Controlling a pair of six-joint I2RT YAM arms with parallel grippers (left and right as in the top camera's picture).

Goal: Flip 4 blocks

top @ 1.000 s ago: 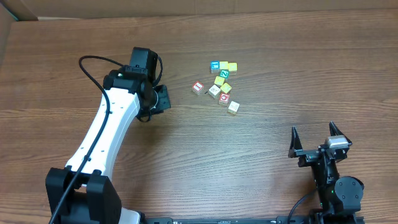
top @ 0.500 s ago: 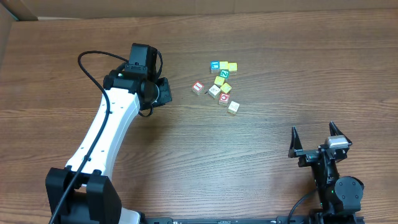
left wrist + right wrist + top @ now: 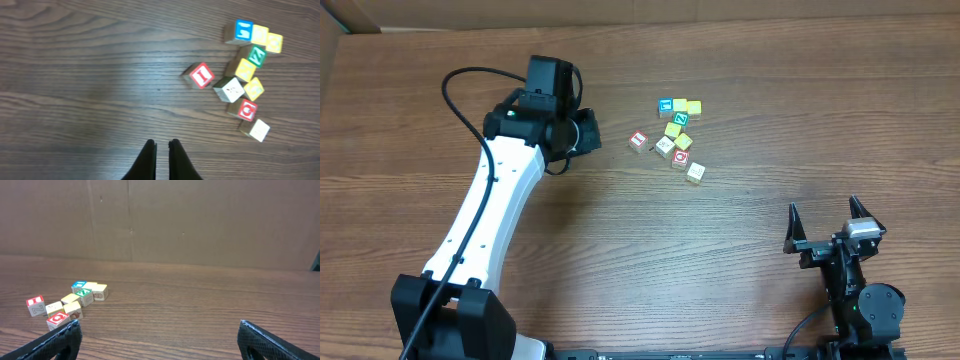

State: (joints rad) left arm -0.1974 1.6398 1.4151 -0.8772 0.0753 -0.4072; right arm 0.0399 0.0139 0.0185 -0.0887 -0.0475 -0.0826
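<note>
The blocks lie in a loose cluster right of the table's middle. A red-printed block (image 3: 639,140) (image 3: 202,76) sits alone at the cluster's left. A second red-printed block (image 3: 681,158) (image 3: 247,109) lies lower, with a cream block (image 3: 696,171) (image 3: 258,130) beside it and a yellowish block (image 3: 684,141) (image 3: 254,88) above it. My left gripper (image 3: 592,131) (image 3: 162,144) is shut and holds nothing, a short way left of the lone red block. My right gripper (image 3: 823,208) (image 3: 159,324) stands wide open and empty at the near right, far from the cluster.
A blue-printed cube (image 3: 666,105) (image 3: 243,30), a green-printed cube (image 3: 681,118) (image 3: 257,54) and more yellow cubes (image 3: 694,107) sit at the cluster's far end. A white-faced cube (image 3: 665,146) lies mid-cluster. A cardboard wall (image 3: 160,220) lines the table's far edge.
My left gripper has swung toward the far side and a little right, closer to the lone red block. The blocks and the right arm have not moved.
</note>
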